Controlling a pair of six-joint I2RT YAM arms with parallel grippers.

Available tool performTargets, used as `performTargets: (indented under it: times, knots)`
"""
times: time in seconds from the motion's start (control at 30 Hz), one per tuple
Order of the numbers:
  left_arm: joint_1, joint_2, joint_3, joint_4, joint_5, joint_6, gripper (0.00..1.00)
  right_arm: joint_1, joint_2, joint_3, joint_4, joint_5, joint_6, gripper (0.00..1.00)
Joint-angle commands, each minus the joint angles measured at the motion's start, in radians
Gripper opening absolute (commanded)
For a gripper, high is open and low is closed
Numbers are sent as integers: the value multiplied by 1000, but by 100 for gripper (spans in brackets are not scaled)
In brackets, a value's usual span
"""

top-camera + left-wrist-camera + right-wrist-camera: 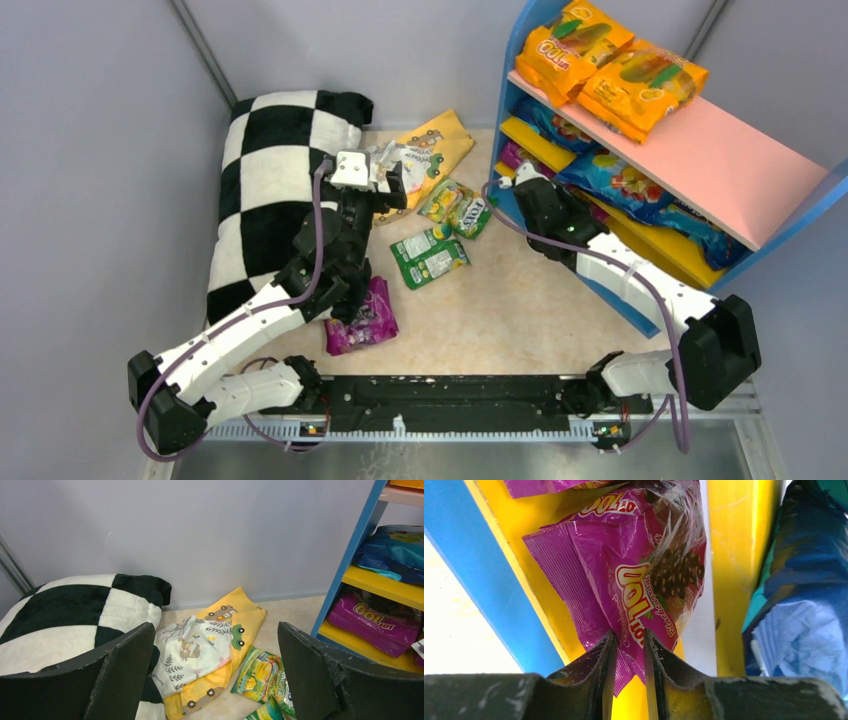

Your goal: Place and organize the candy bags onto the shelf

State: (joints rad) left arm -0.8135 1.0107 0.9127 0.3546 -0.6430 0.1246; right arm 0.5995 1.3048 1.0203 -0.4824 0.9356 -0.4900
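I see the purple bag (644, 555) glossy and crinkled, with red-and-white lettering and dark sweets printed on it. It lies against a yellow lower board of the shelf (489, 580). My right pincer (629, 637) is partly open around its crimped edge. My left pincer (216, 630) hangs wide open over the counter (520, 300), near the green bags (430, 255).

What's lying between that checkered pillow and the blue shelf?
In the top view: a yellow printed cloth, green candy bags and the open left gripper.

Black-and-white checkered pillow (265, 190), purple bag (624, 570), orange bags (640, 85)
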Motion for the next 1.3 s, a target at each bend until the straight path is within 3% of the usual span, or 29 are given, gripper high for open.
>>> performTargets:
  times: [0.0,0.13,0.23,0.3,0.33,0.43,0.57,0.63,0.77,0.93,1.0,1.27]
  knots:
    - [4,-3,38,26,13,-16,99,-22,-10,-3,101,35,-41,26]
    - [6,-3,38,25,10,-16,99,-30,3,-8,132,30,-50,28]
    - [6,-5,38,25,9,-14,99,-25,19,31,63,-1,-4,30]
    - [6,-8,38,26,8,-11,99,-14,20,66,-15,-23,57,38]
    - [6,-13,38,26,8,-11,99,21,-5,89,-96,-30,125,54]
    - [6,-17,38,26,10,-14,99,81,-43,102,-153,-18,167,69]
    - [8,-12,38,26,5,-11,99,176,-46,168,-242,-28,297,76]
    - [7,-14,40,24,7,-12,99,228,-31,193,-249,-169,444,78]
    - [8,-15,37,27,-4,-9,99,285,-24,88,11,-642,734,78]
    - [9,-12,35,34,-13,3,99,299,59,-161,621,-1039,1133,78]
    - [9,-11,33,37,-14,2,99,327,136,-163,721,-1084,1207,78]
    - [10,-3,34,38,-12,8,99,455,379,-54,718,-1104,1288,77]
